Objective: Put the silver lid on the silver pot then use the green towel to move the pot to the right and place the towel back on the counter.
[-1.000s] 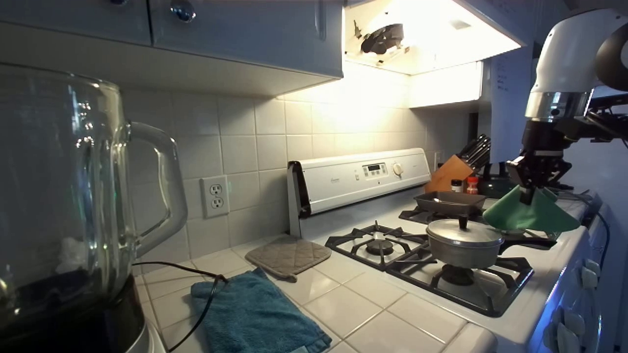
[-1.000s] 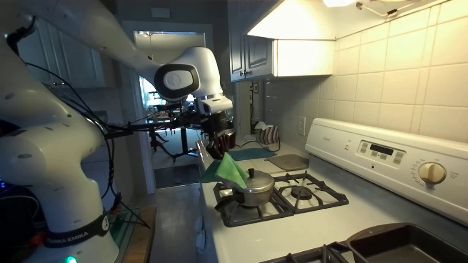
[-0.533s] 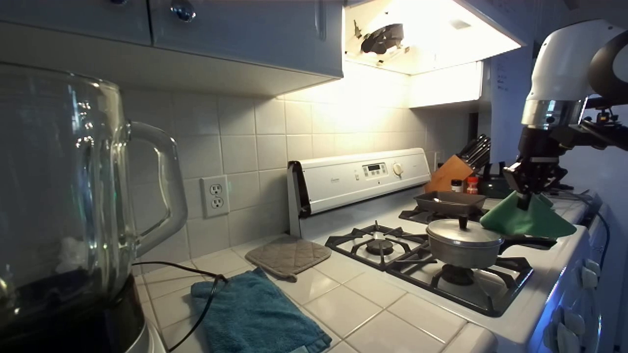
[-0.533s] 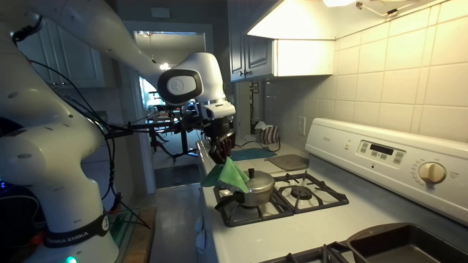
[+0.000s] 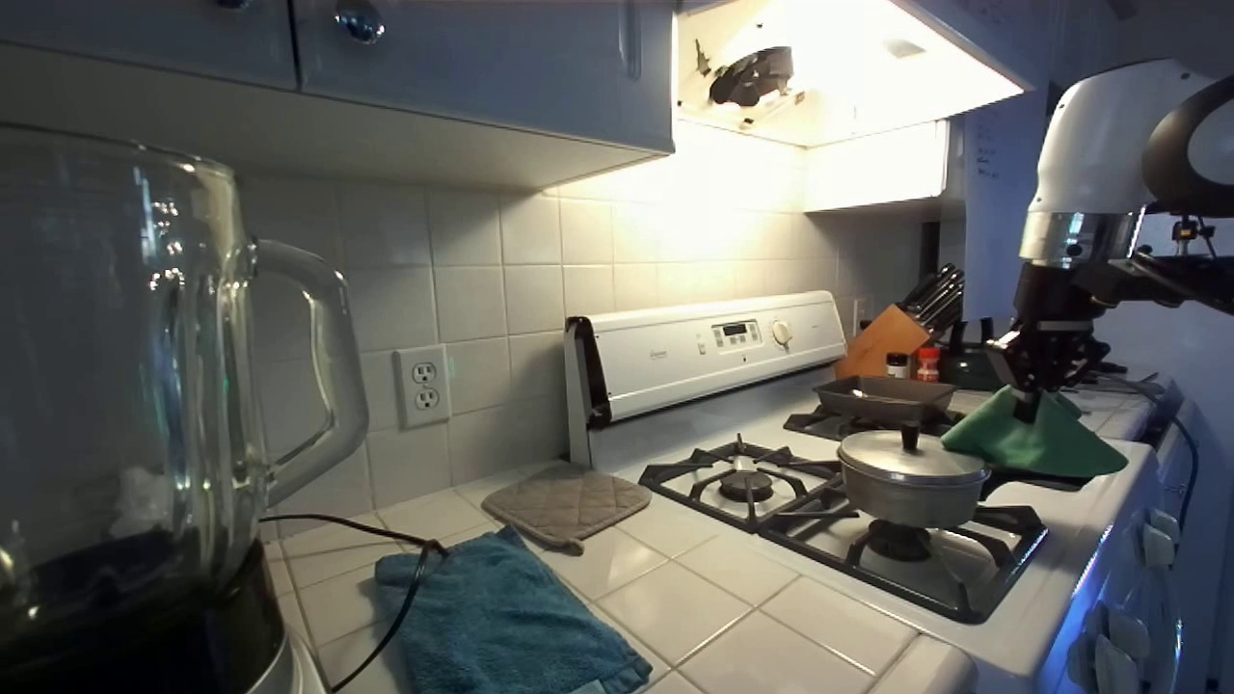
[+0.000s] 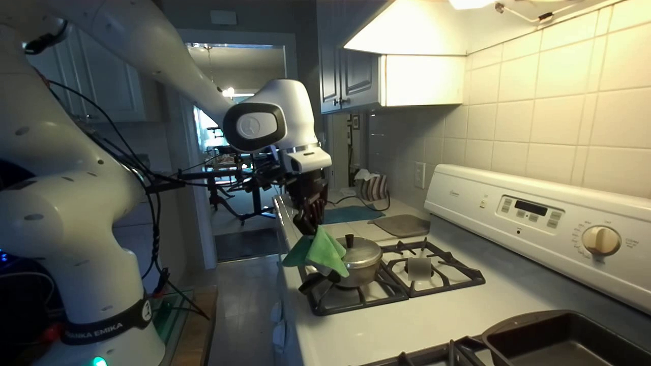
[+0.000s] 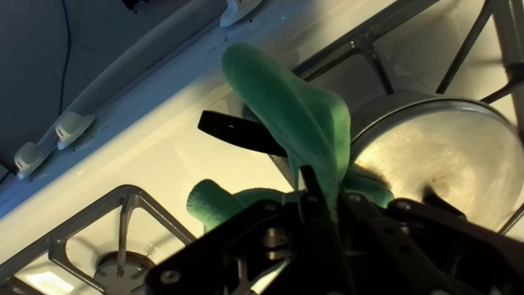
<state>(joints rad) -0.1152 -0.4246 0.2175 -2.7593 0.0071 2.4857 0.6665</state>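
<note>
- Shallow round silver metal pot: in both exterior views you see it upright on a black metal grate at the front of the white stove; its long black handle passes partly under cloth in your wrist view.
- Round, nearly flat silver metal lid with a dark knob: seated on the pot.
- Soft grass-green towel: hanging above the handle, just beside the pot; whether it touches either, you cannot tell.
- Your black two-fingered gripper: clenched, with the towel pinched between its fingers.
- Dark rectangular metal pan: on another grate, beyond the pot in an exterior view.
- White square-tiled counter: beside the stove, bearing a folded teal-blue cloth and a grey quilted pad.
- Clear glass blender jug: nearest you in an exterior view.
</note>
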